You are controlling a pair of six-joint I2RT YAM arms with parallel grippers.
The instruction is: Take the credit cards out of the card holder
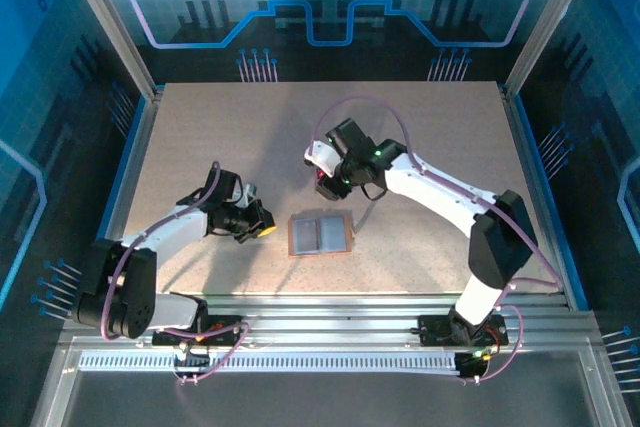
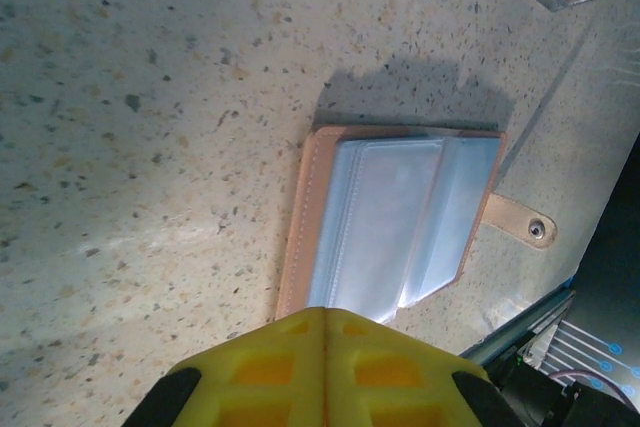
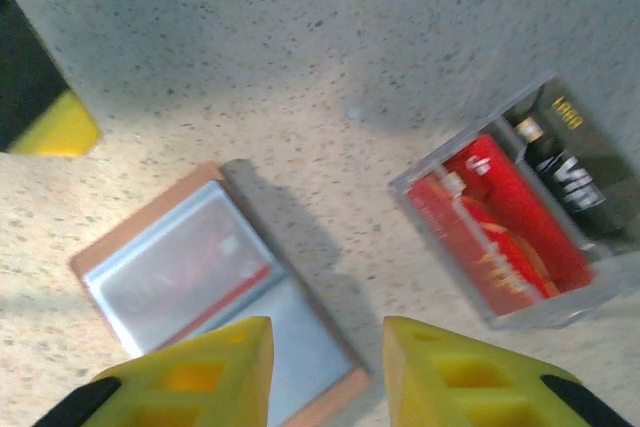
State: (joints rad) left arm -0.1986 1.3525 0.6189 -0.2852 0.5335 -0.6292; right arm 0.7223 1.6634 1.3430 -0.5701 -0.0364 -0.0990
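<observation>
The left gripper (image 2: 325, 367) sits closest to the left wrist camera, its yellow fingers pressed flat together with nothing between them. Just beyond them, toward 12 o'clock, the card holder (image 2: 400, 217) lies open and flat on the speckled table (image 2: 150, 97), its tan border framing pale grey-blue clear sleeves. Its clasp tab (image 2: 520, 222), with a small metal snap, sticks out at 3 o'clock. In the right wrist view the right gripper (image 3: 328, 377) hangs with its yellow fingers parted, an empty gap between them, over the card holder's (image 3: 210, 287) edge. A faint reddish tint shows through one sleeve, though I cannot tell what it is. At about 2 o'clock from the holder and well apart from it, a small clear plastic tray (image 3: 420, 182) holds the credit cards (image 3: 500, 237). These are red ones with blurred yellow-orange lettering I cannot read, and beside them a dark card (image 3: 575, 172) with pale letters that look like "VIP" and a small gold word too blurred to make out. From the top camera, the card holder (image 1: 320, 234) rests near the table's middle, with the left gripper (image 1: 262, 227) just beside it at 9 o'clock and the right gripper (image 1: 325, 179) near it at 12 o'clock
</observation>
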